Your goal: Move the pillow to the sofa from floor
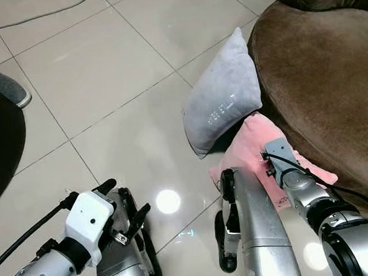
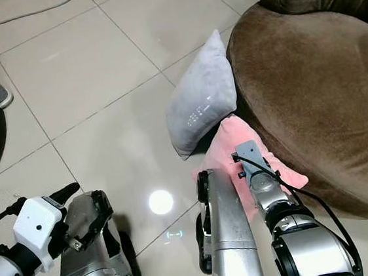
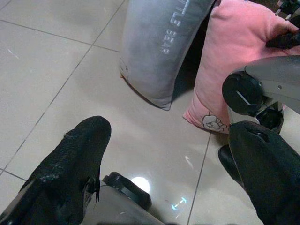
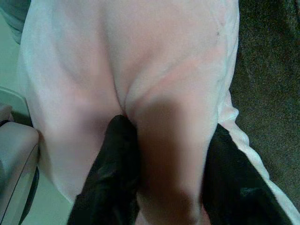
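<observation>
Left gripper [image 3: 164, 164]: my fingers spread wide, idle low over the tile floor [image 1: 98, 68].
Right gripper [image 4: 166, 178]: pinching a fold of the pink pillow [image 1: 260, 140], ready to lift (fabric bunches between my fingers).
Pink pillow: on the floor, leaning against the brown sofa [image 1: 329, 76].
Grey pillow [image 1: 223, 101]: propped just beyond, touching the sofa.

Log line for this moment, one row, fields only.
stage: grasping | right gripper: shut on pink pillow | pillow: on floor against brown sofa | grey pillow: leaning beside it | left gripper: open, idle
</observation>
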Robot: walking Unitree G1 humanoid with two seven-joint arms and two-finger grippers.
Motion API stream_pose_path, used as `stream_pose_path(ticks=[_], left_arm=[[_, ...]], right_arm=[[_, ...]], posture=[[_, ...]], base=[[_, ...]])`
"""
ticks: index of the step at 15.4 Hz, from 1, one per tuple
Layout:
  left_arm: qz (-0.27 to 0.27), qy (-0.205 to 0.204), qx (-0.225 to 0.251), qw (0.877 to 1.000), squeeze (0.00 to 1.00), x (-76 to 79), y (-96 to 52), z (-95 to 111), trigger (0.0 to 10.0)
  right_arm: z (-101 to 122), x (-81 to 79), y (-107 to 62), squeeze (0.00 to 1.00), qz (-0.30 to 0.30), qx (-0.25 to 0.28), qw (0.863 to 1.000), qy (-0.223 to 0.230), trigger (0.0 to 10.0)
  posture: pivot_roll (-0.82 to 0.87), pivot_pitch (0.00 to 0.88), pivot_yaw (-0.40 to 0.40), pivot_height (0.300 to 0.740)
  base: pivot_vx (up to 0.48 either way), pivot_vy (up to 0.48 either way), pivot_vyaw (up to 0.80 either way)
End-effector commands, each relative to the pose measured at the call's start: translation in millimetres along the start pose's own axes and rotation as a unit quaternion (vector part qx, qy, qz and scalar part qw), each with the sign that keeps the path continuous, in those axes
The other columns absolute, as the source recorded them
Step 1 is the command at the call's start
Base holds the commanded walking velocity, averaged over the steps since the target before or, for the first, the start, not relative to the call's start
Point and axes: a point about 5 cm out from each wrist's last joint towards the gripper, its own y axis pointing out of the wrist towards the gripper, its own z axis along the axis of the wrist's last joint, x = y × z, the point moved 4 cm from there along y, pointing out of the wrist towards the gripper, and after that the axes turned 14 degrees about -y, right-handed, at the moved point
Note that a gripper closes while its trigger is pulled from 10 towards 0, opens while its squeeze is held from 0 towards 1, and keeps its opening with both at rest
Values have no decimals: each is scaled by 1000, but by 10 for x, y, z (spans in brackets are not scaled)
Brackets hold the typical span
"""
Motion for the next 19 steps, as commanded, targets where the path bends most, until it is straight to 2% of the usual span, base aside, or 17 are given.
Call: stream_pose_path(ticks=[1, 5, 6, 7, 8, 10, 13, 14, 15, 16, 18, 19], left_arm=[[-4, -8, -13, 1000, 0, 35, -6, -71, 10000], [7, -12, -8, 1000, 0, 30, 10, -91, 10000], [12, -12, -7, 1000, 0, 23, 38, -109, 10000], [23, -8, 0, 1000, 0, -2, 59, -97, 10000], [28, -7, 3, 1000, 0, -12, 65, -90, 10000], [66, -11, 25, 997, 0, -125, 150, -61, 10000], [99, -9, 47, 994, 0, -210, 212, -36, 10000], [104, -10, 59, 993, 0, -220, 253, -1, 10000], [114, -9, 79, 990, 0, -244, 324, 76, 10000], [119, -7, 87, 989, 0, -252, 343, 108, 10000], [147, -5, 112, 983, 0, -333, 401, 204, 10000], [152, -6, 116, 982, 0, -341, 401, 228, 10000]], right_arm=[[-149, -92, -18, 0, 17, -21, 1000, -5, 0], [-120, -176, -27, 0, 29, -13, 999, -7, 0], [-73, -202, -29, 0, 32, -3, 999, 15, 0], [20, -198, -27, 0, 32, 16, 997, 62, 0], [49, -194, -27, 0, 32, 23, 996, 75, 0], [171, -165, -50, 0, 30, 74, 991, 107, 0], [138, -46, -170, 0, 4, 134, 981, 140, 0], [136, 95, -262, 0, -20, 158, 975, 154, 0], [166, 367, -468, 0, -53, 191, 964, 176, 0], [200, 470, -567, 0, -61, 209, 961, 173, 0], [416, 838, -880, 0, -90, 268, 945, 166, 0], [494, 926, -968, 0, -98, 286, 939, 163, 0]], posture=[[45, 333, -54, 510], [45, 292, -64, 510], [44, 269, -67, 510], [42, 252, -70, 510], [42, 252, -70, 510], [31, 159, -75, 510], [8, 97, -61, 510], [-1, 70, -55, 510], [-9, 40, -56, 510], [-9, 36, -58, 510], [-18, 8, -62, 510], [-21, 3, -61, 510]], base=[[0, 0, 0], [0, 0, 0], [0, 0, 0], [0, 0, 0], [0, 0, 0], [0, 0, 0], [0, 0, 0], [0, 0, 0], [0, 0, 0], [0, 0, 0], [0, 0, 0], [0, 0, 0]])
